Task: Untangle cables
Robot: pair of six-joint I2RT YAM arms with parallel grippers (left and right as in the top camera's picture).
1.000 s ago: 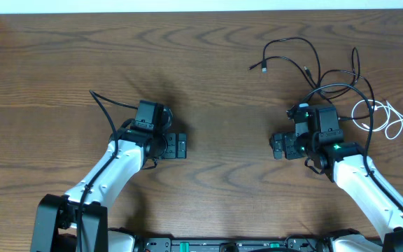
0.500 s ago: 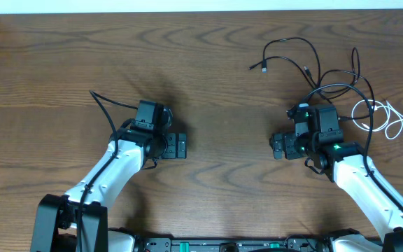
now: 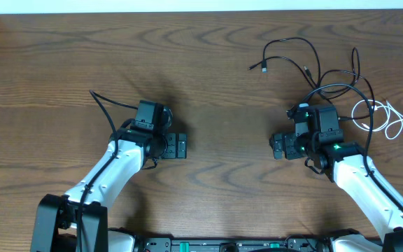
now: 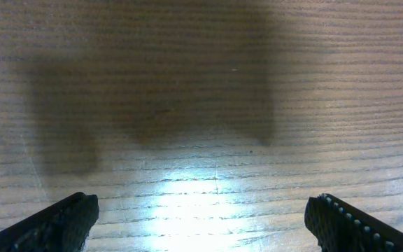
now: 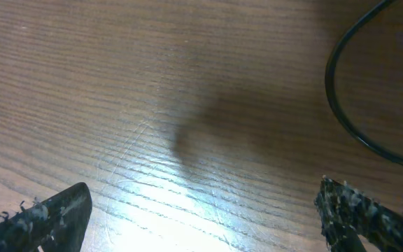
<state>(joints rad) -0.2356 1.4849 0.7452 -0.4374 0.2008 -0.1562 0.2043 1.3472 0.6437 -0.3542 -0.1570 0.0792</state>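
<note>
Overhead: black cords [image 3: 306,66] tangled at the table's [image 3: 208,63] far right; white cord [image 3: 390,119] beside them; both partly hidden by the right arm.
Left wrist: left gripper [image 4: 201,224] spread wide over bare wood; fingertips cut off by the frame.
Right wrist: right gripper [image 5: 201,217] spread, holding nothing; one black loop cropped at the edge.

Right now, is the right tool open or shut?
Open: on the right tool, the fingertips sit far apart, brown wooden table between them.

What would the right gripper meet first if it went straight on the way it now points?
Probably the bare wooden table: the right gripper aims its open jaws down at plain wood. The black cord curves off to one side, outside that line.
</note>
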